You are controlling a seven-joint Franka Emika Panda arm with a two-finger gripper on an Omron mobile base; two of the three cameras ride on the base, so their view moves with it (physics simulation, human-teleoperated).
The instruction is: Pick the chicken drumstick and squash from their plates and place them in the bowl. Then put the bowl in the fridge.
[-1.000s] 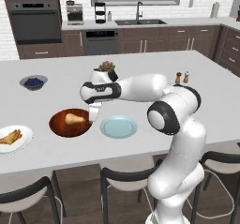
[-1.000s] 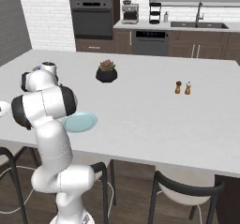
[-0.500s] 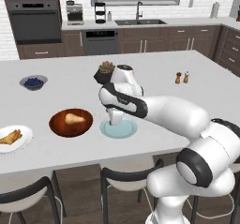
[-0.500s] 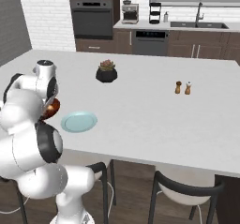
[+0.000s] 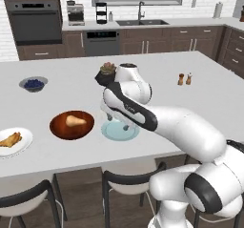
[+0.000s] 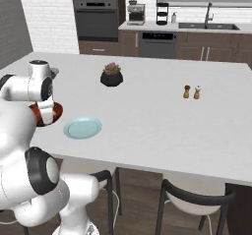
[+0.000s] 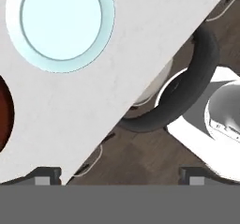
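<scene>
Left base view: wooden bowl (image 5: 72, 124) on the white island counter (image 5: 200, 91) with the squash (image 5: 75, 121) lying inside it; the blue-green plate (image 5: 120, 130) sits bare just right of the bowl, partly covered by the arm. The white plate (image 5: 13, 142) at the left edge carries the chicken drumstick (image 5: 10, 139), well apart from the bowl. A small bowl of berries (image 5: 33, 83), a potted plant (image 5: 107, 73) and two shakers (image 5: 185, 79) stand farther back. Right base view: the robot's own white body blocks most of the bowl, so just a reddish rim shows, and the white plate is hidden; the blue-green plate is in plain sight. Hand view: camera looks straight down at the counter edge, with the blue-green plate at upper left, a sliver of bowl rim at the left edge and a dark stool (image 7: 197, 78) below. Claw (image 7: 119, 175): fingertips barely clear the bottom of that view, spread wide, nothing between them. It hangs above the counter's near edge beside the blue-green plate, the bowl off to one side.
</scene>
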